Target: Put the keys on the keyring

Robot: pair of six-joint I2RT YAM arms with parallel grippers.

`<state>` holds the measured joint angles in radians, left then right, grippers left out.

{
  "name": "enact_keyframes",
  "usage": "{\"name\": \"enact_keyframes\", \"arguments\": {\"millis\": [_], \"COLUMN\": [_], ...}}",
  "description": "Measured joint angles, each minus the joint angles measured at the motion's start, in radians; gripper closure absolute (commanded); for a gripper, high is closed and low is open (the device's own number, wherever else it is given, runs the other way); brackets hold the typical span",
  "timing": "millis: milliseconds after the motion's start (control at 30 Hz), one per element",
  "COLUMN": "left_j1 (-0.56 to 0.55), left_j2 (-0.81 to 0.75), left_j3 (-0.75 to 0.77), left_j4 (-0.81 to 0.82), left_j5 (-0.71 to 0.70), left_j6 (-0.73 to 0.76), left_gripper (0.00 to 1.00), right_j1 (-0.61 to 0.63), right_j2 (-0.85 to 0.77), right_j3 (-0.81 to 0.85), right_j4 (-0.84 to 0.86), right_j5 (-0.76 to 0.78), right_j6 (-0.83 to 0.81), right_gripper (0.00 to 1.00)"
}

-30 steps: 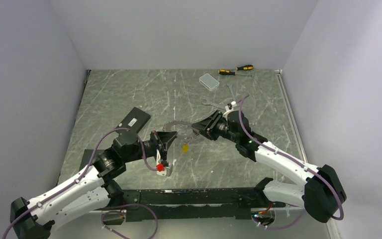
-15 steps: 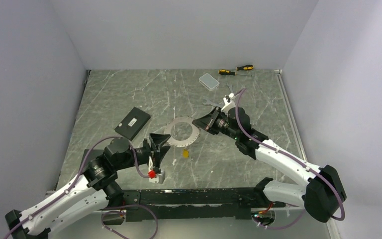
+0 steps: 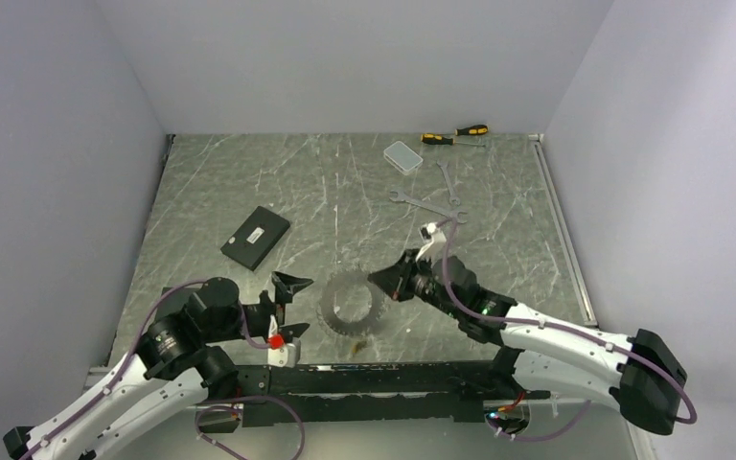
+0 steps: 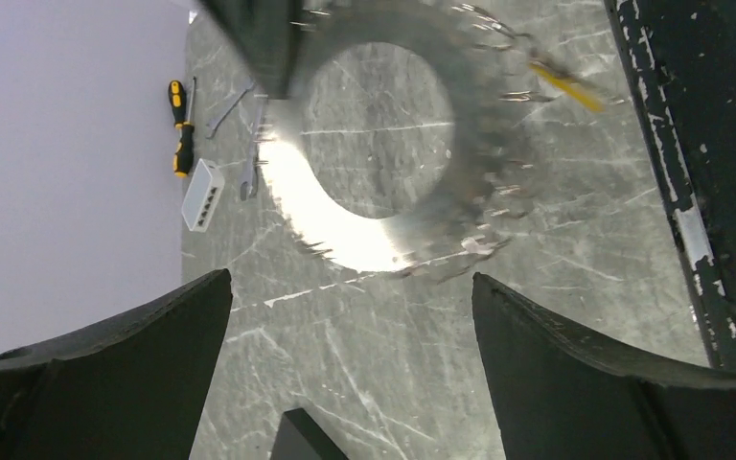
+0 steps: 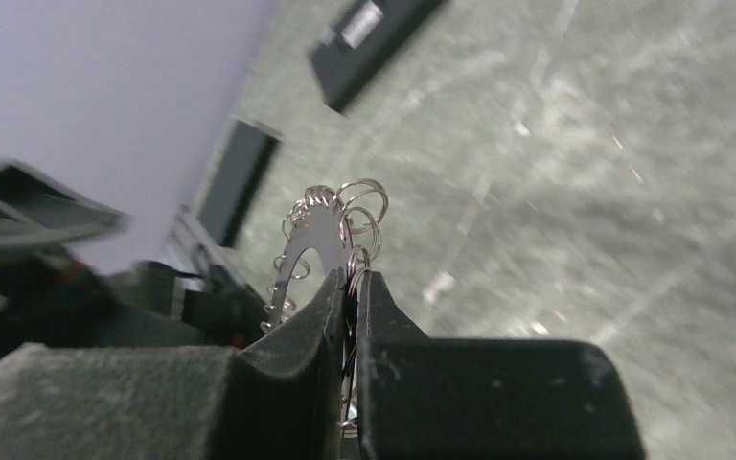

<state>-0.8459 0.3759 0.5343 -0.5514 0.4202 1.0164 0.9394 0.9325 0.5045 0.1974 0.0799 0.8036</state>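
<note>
**Operator:** Tool states over the tabletop (image 3: 249, 182)?

**Technician:** Left tool (image 3: 297, 307), near left: fingers spread wide, holding nothing. Right tool (image 3: 377, 278): fingers pressed together, pinching the right rim of the keyring (image 4: 345, 230).

**Operator:** Keyring position?

**Technician:** Near centre, between both tools. The yellow-headed key (image 3: 357, 343) hangs from its near edge.

No writing is showing legibly anywhere. The flat black box (image 3: 255, 238) is carrying a small pale label (image 5: 362, 23), but its print is appearing too small and blurred to read.
</note>
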Motion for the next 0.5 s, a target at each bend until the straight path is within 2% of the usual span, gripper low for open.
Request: {"name": "enact_keyframes", "arguments": {"millis": [167,367,500], "left_j1": [0.000,0.000,0.000], "left_j2": [-0.005,0.005,0.000], "left_j3": [0.001,0.016,0.018], "left_j4": [-0.011,-0.013,0.001], "left_j5": [-0.022,-0.048,-0.067], "left_j6": [-0.081,-0.158,-0.229], "left_gripper": [0.01,0.01,0.01], "right_j1": [0.015,-0.005,-0.084], "right_j2": [0.088,0.324,0.429], "right_j3": [-0.176,-0.189,-0.172], "right_j4": [0.098,0.285,0.403], "right_j5": [0.048,0.069,0.042], "right_j6": [-0.001,-0.037,-0.044], "right_gripper": [1.00,1.00,1.00]}}
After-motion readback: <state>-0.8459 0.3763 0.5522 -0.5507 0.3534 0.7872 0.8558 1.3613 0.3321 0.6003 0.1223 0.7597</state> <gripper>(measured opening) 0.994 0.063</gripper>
